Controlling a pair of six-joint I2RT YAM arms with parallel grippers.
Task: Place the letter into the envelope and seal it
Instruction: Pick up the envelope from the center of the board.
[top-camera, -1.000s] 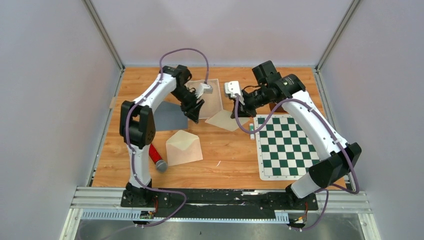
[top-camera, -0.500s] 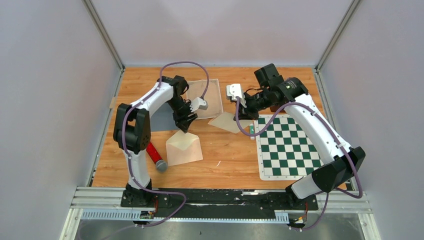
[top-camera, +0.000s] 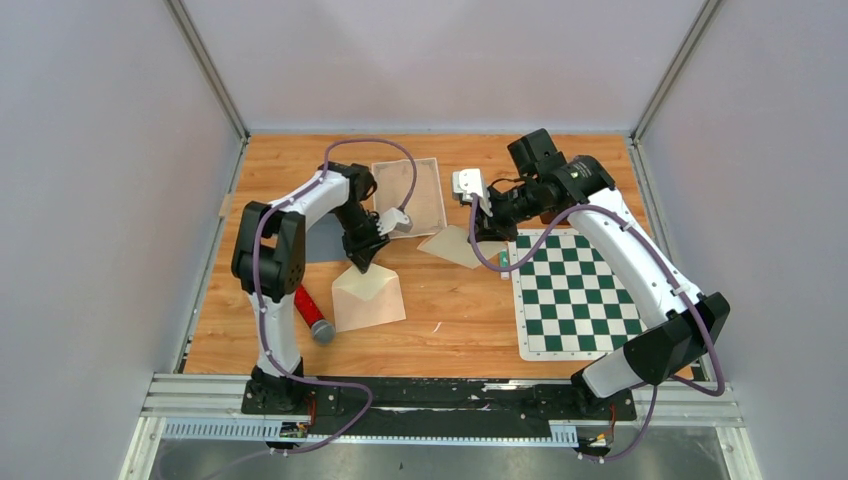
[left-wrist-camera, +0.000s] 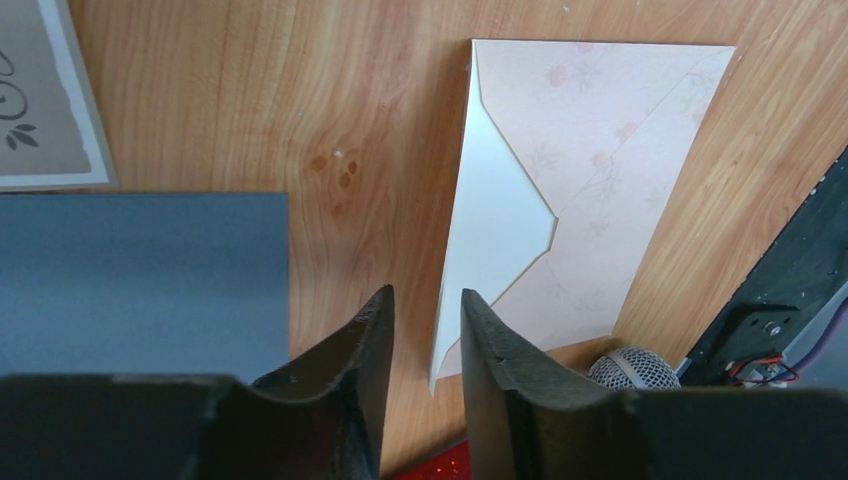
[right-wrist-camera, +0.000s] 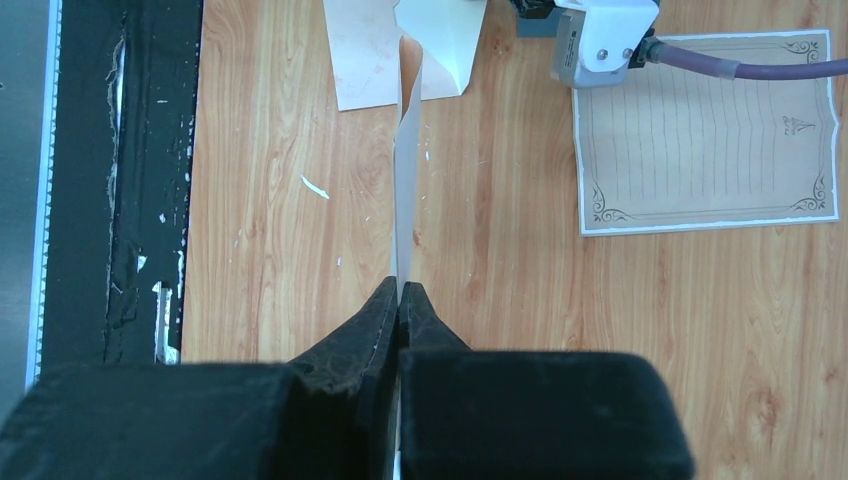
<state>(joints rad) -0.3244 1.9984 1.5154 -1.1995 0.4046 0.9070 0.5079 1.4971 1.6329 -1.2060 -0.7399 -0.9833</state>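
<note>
The left gripper had dropped to the envelope lying front-left, jaws narrowly apart astride its flap tip, which it needed to pinch squarely, while the right gripper clamped the folded letter mid-table.

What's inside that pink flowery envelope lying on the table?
Only the plain cream lining shows at the open mouth of the envelope; no paper pokes out. Its floral panel hides the pocket deeper in. One sheet sits pinched in the right gripper, outside it.
</note>
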